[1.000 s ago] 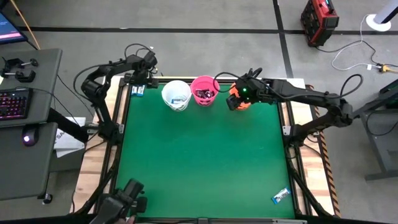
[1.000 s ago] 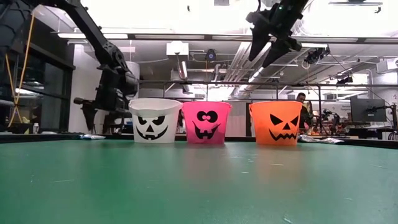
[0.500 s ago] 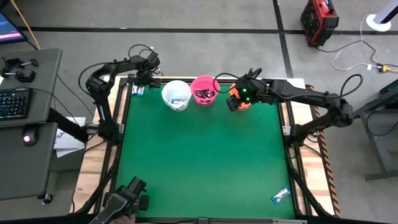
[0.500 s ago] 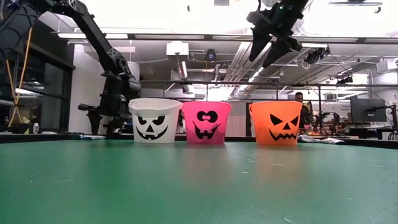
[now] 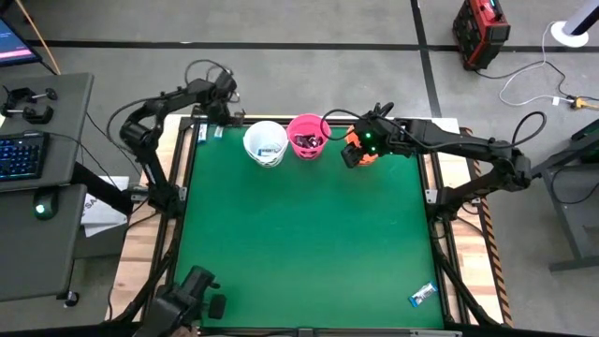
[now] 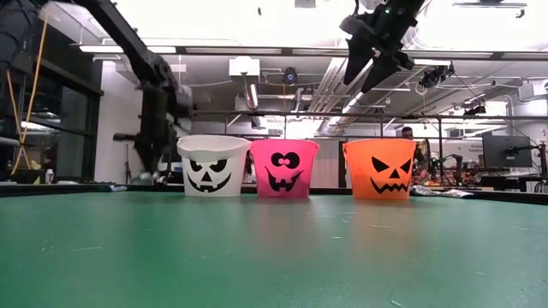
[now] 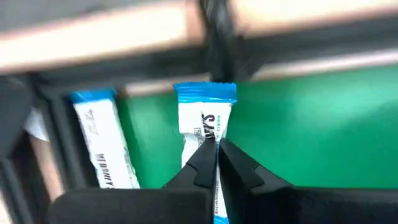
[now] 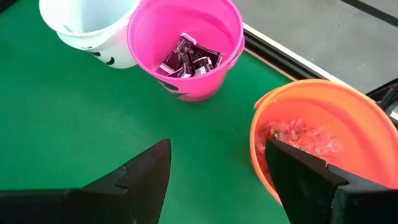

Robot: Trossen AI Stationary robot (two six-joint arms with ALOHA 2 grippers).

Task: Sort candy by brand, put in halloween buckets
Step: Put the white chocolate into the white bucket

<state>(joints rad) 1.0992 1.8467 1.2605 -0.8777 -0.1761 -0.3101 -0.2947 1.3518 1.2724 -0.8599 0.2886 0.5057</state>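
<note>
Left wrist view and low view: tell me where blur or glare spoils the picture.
Left wrist view: motion blur smears the table frame and the second bar; the blue-and-white candy bar pinched in the left gripper is fairly sharp. Low view: ceiling lights blow out the top, and the left arm is smeared.

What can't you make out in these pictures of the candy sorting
- White bucket contents: high view too small; right wrist view cuts it off.
- Brand on the candy in the left pincer: partly hidden by the fingers.
- Blue candy near the table's corner: print too small.
</note>
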